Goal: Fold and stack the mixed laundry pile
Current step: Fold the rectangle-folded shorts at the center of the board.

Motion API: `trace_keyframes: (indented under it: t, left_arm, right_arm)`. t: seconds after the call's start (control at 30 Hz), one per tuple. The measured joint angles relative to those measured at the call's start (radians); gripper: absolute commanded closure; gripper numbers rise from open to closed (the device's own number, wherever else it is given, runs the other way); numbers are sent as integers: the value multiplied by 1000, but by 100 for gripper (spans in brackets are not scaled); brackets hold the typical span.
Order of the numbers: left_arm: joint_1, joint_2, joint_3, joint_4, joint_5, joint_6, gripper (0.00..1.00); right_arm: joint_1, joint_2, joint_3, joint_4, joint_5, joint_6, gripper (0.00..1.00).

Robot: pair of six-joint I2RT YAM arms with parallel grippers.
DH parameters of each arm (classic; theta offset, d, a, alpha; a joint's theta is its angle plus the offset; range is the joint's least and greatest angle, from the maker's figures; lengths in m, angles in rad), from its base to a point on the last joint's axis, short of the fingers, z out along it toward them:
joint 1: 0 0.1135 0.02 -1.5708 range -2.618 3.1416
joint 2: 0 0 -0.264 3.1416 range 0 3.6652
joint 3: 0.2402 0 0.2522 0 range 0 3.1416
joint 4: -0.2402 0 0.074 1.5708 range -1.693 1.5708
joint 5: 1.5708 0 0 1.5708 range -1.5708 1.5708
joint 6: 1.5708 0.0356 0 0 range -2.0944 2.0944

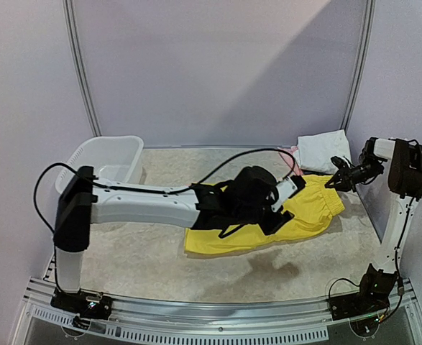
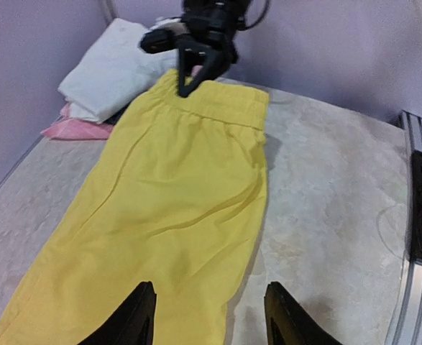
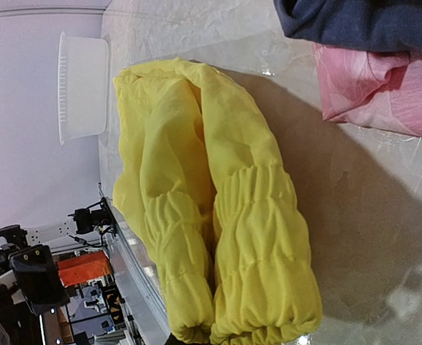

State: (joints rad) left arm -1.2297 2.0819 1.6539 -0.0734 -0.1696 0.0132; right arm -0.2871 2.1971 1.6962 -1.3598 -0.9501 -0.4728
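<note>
**Yellow Shorts, Waistband Pinched and Lifted at the Right**

Two arms are mounted at the near edge of the tabletop (image 1: 160, 266). The left fingers (image 1: 295, 185) are held apart above the cloth, with nothing between them. One pair of yellow shorts (image 2: 182, 215) is laid right of centre, folded lengthwise, with the waistband end raised. The long axis is set left to right, with the leg ends pointed left and the elastic waistband pointed right. The right fingers (image 2: 187, 83) are drawn narrow on the waistband's far corner. Beyond, at the far right corner, one folded white garment (image 1: 324, 149), one pink cloth (image 2: 74, 129) and one navy cloth (image 3: 361, 21) are stacked together. One white basket (image 1: 106, 159) is placed far left.
</note>
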Motion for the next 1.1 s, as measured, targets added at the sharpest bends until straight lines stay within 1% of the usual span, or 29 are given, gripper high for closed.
trace_keyframes:
  t: [0.1, 0.17, 0.23, 0.3, 0.4, 0.5, 0.6, 0.87, 1.1]
  left_arm:
    - [42, -80, -122, 74, -42, -114, 52]
    - [77, -75, -167, 118, -71, -192, 56]
    - [113, -32, -172, 143, -94, -268, 59]
    - [136, 22, -140, 153, -106, -322, 61]
    - [167, 131, -50, 166, -114, -388, 63]
    - [179, 203, 16, 166, -113, -435, 64]
    - [187, 262, 50, 164, -102, -466, 65]
    - [189, 372, 174, 127, -77, -520, 64]
    - [194, 431, 257, 82, -61, -541, 63]
  right_arm:
    - [5, -13, 18, 0, 3, 28, 100]
    - [11, -14, 24, 0, 4, 43, 100]
    - [20, -15, 32, 1, 4, 57, 100]
    - [33, -18, 36, 2, -2, 73, 100]
    - [60, -26, 47, 6, -20, 101, 100]
    - [91, -38, 48, 6, -56, 131, 100]
    - [115, -40, 55, 6, -98, 154, 100]
    - [140, -40, 105, 7, -194, 231, 100]
    - [156, -40, 111, 6, -212, 281, 100]
